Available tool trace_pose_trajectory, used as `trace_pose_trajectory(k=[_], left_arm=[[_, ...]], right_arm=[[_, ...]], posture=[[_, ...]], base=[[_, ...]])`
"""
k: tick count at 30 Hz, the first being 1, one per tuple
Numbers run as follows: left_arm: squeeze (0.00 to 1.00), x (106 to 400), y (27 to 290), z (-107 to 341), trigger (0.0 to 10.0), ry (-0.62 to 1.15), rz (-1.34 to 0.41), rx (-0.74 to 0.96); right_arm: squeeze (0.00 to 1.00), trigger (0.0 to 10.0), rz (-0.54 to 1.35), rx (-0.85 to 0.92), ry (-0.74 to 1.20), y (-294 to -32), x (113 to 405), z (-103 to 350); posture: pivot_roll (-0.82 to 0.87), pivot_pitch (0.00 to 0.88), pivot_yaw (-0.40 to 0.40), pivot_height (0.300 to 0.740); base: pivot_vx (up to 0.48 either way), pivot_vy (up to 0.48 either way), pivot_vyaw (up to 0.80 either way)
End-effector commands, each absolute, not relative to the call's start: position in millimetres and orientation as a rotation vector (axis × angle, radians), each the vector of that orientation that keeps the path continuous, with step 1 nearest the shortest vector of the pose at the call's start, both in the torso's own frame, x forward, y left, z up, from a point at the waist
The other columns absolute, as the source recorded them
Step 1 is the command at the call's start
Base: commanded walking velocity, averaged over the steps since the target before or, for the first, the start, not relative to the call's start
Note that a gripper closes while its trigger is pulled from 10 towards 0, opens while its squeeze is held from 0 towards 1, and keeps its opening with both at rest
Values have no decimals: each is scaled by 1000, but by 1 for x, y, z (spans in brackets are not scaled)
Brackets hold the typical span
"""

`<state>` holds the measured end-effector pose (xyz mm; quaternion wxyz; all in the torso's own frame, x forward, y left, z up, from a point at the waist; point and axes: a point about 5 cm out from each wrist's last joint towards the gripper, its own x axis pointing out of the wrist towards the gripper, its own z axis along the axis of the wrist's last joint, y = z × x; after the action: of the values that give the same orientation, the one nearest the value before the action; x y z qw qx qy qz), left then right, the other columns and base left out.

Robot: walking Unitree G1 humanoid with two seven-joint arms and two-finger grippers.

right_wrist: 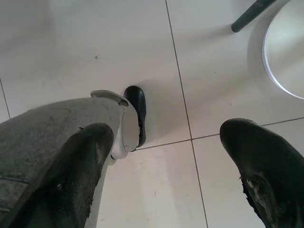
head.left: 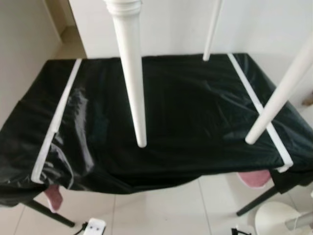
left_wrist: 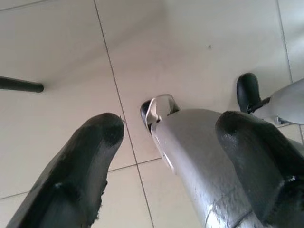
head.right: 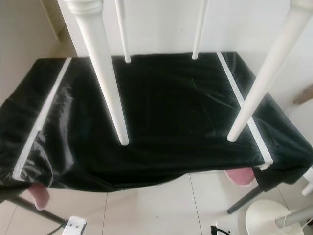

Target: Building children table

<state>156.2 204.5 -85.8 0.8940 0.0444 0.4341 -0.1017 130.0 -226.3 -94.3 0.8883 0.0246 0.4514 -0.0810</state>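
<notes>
Both hands, left hand (left_wrist: 166, 137) and right hand (right_wrist: 175, 142), hang spread, grasping nothing.

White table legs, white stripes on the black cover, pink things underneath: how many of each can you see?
White table legs: 4
White stripes on the black cover: 2
Pink things under the cover: 2
Total: 8
</notes>
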Motion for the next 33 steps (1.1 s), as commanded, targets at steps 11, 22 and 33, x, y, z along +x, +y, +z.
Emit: trace_pose_trajectory(k=[11, 22, 33], left_arm=[[0, 164, 171, -95, 10000, 1053, -190, 187], [0, 171, 153, -93, 10000, 1038, -213, 176], [0, 174, 157, -91, 10000, 998, -106, -3]], right_arm=[[0, 10000, -68, -13, 1004, -204, 147, -96], [0, 10000, 68, -47, 963, -177, 160, -94], [0, 10000, -14, -42, 923, -184, 163, -91]], posture=[[-31, 17, 2, 740], [-33, 2, 11, 740], [-33, 0, 7, 740]], base=[[0, 0, 0], [0, 0, 0], [0, 0, 0]])
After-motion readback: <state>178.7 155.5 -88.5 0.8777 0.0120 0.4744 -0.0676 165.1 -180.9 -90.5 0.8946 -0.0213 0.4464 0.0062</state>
